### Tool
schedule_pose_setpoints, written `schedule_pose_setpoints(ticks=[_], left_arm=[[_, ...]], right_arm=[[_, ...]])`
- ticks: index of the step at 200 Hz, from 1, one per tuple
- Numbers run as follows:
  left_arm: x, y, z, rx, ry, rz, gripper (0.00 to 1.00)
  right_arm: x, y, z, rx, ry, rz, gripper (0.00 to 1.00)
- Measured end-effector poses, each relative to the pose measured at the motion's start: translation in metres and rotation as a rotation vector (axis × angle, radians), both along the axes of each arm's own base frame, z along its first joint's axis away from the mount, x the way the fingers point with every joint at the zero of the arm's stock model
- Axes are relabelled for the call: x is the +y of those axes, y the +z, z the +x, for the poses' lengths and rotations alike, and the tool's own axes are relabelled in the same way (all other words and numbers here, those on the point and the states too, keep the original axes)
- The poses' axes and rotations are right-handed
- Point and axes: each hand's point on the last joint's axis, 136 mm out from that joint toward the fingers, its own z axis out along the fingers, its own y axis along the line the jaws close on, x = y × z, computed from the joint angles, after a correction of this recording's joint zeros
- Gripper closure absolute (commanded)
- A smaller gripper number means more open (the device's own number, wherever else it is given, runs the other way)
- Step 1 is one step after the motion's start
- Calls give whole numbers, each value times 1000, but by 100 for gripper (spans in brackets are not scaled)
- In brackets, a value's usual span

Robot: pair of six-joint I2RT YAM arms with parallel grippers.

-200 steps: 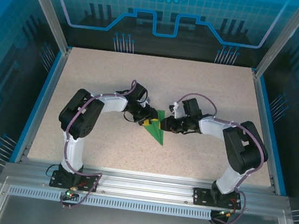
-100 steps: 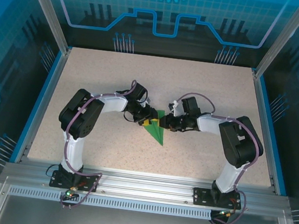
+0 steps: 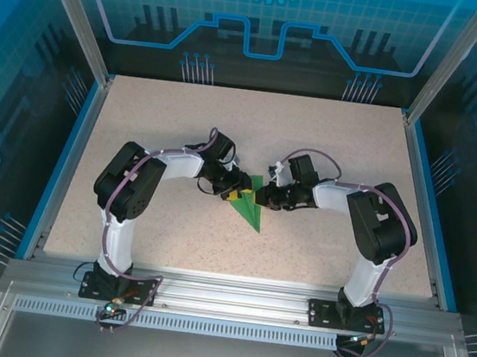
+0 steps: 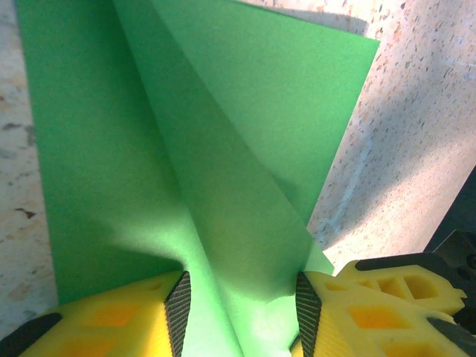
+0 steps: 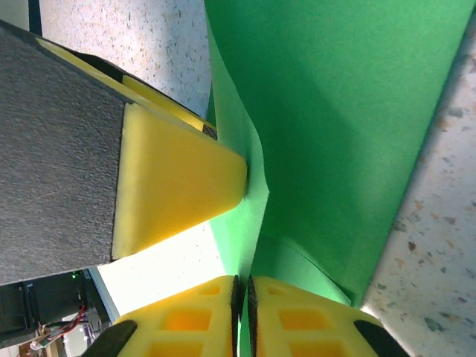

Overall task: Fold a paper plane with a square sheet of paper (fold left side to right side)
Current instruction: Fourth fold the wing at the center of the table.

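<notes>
Paper plane (image 3: 252, 208): lies on the tabletop (image 3: 252, 137) near its middle, nose toward the near edge, tail toward the far side. Left tool (image 3: 235, 194): at the plane's left tail edge, its fingers (image 4: 111, 323) on either side of a raised fold. Right tool (image 3: 264, 199): at the right tail edge, opposite the left tool, a standing flap between its fingers (image 5: 186, 323).

Left hand (image 3: 238, 194), right hand (image 3: 263, 201) hem plane (image 3: 252, 216) (table (image 3: 329, 146) open).
</notes>
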Motion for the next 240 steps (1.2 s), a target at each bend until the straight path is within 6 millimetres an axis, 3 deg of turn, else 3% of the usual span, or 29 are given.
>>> schedule_pose_setpoints(ticks=[240], left_arm=[[0, 0, 0, 0, 0, 1, 55]], right_arm=[[-18, -17, 4, 2, -29, -151, 90]])
